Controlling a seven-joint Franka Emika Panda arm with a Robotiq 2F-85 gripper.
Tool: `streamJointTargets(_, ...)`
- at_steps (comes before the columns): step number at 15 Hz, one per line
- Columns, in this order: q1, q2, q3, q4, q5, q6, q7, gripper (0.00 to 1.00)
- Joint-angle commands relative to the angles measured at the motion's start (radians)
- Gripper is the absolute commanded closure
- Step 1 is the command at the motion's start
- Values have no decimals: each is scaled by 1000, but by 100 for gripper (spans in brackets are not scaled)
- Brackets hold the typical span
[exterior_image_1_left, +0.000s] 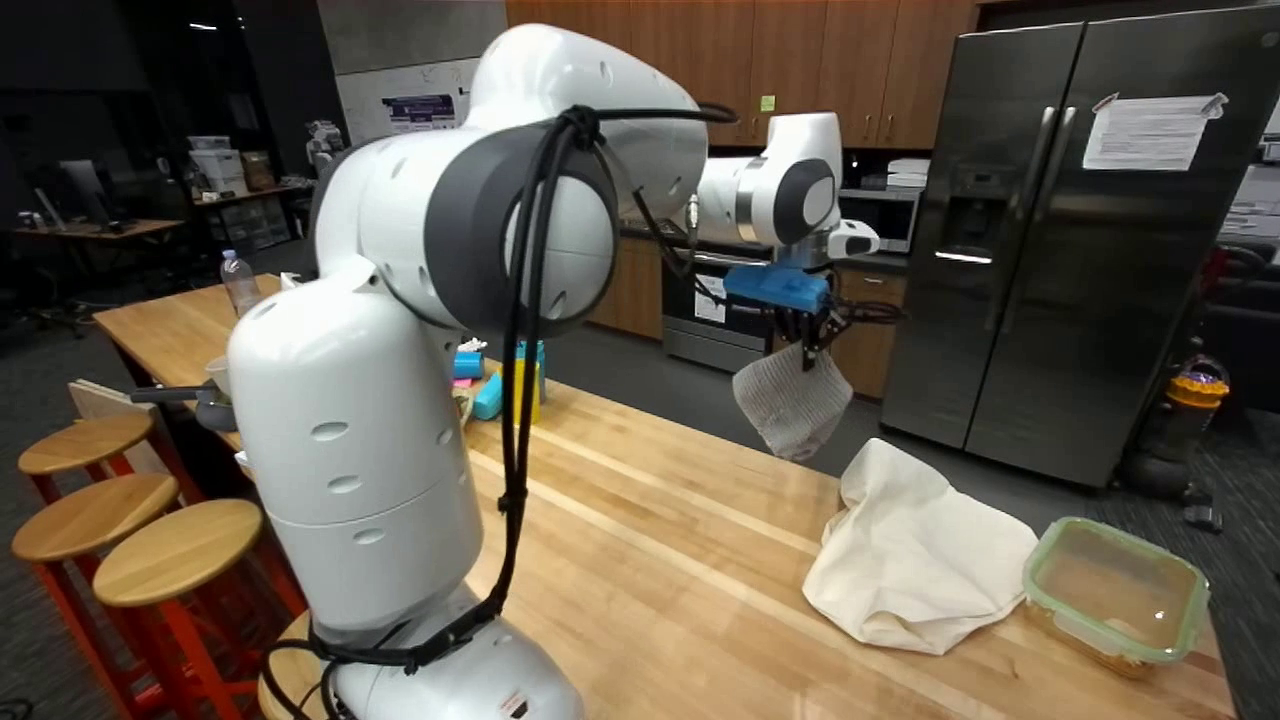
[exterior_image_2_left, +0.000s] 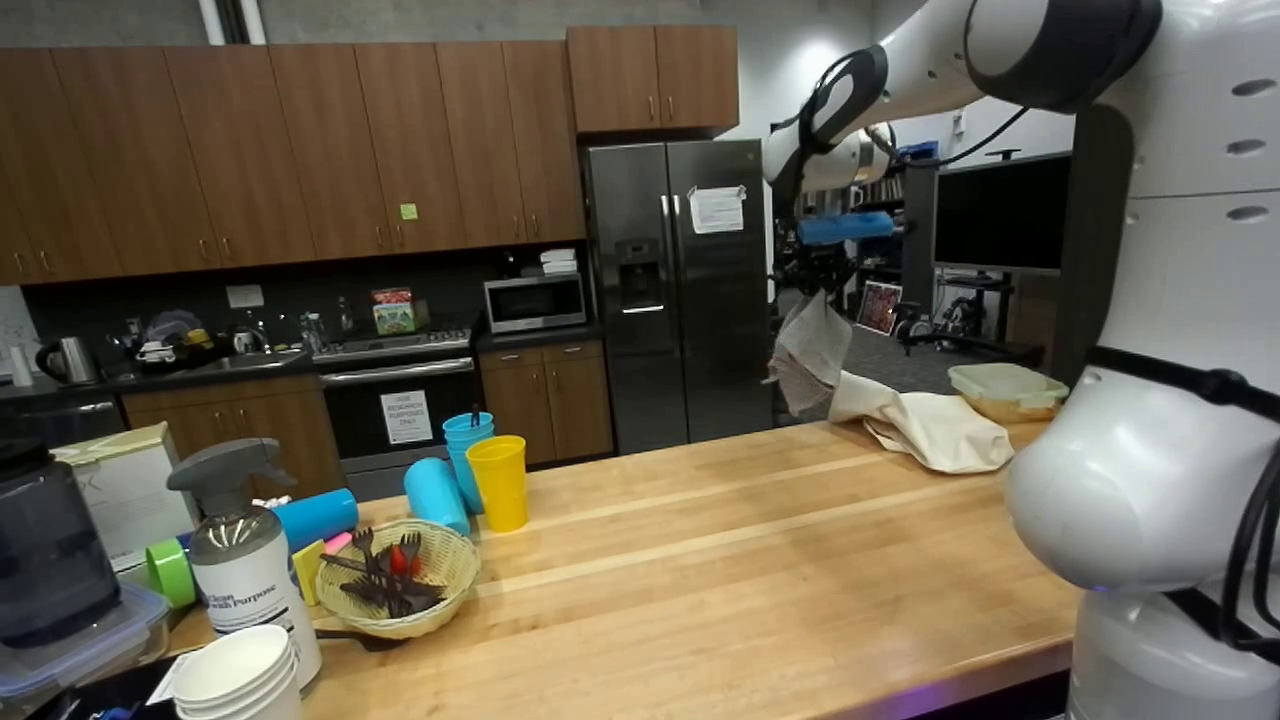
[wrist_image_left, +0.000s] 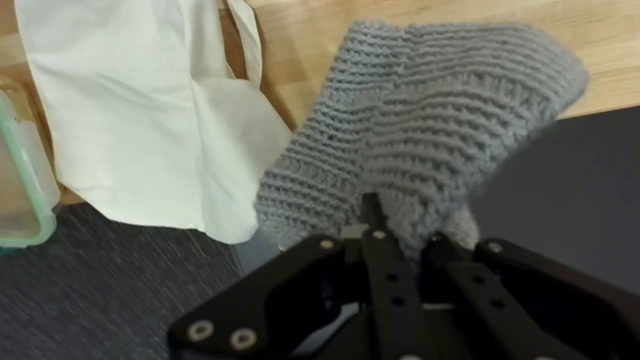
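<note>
Wrist view: my gripper (wrist_image_left: 404, 232) is pinched onto a grey knitted cloth (wrist_image_left: 440, 120), gathered at the tips and fanning out beyond them. I judge it light, soft and limp, the ribs giving the pads good purchase; hard to break, though a loop could snag. The gathered edge looks a sound hold, thick enough to bite. A crease runs from the tips toward picture top, ribs crossing it. Cream fabric (wrist_image_left: 125, 125) picture-left of the tool; a green-rimmed container (wrist_image_left: 42, 175) farther out that way.

In an exterior view: the cloth (exterior_image_1_left: 790, 405) hangs below the gripper, broad face showing, a blunt corner pointing down. Nearly diamond from here, so its long axis is uncertain. Wooden tabletop (exterior_image_1_left: 640, 560) lower than the tool, cream fabric resting on it.

In an exterior view: the cloth (exterior_image_2_left: 808, 355) reads narrower beneath the gripper, long axis near upright, lower end leaning picture-left. Its own weight sets that line, I'd guess. Cream fabric lies below the tool, picture-right; whether the two touch, I can't tell.
</note>
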Motion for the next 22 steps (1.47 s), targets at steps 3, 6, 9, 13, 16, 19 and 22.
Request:
streamJointTargets(3, 52, -181, 85, -4, -87, -80, 90, 99)
streamJointTargets(6, 74, -262, 139, -1, -95, -108, 126, 99)
streamJointTargets(9, 83, -351, 190, -24, -117, -98, 148, 99)
streamJointTargets(13, 75, -455, 231, -110, -163, -69, 176, 99)
streamJointTargets(16, 76, -520, 245, -234, -154, -47, 202, 99)
streamJointTargets(19, 69, -553, 229, -368, -129, -38, 219, 99)
streamJointTargets(22, 49, -555, 194, -489, -102, -26, 235, 99)
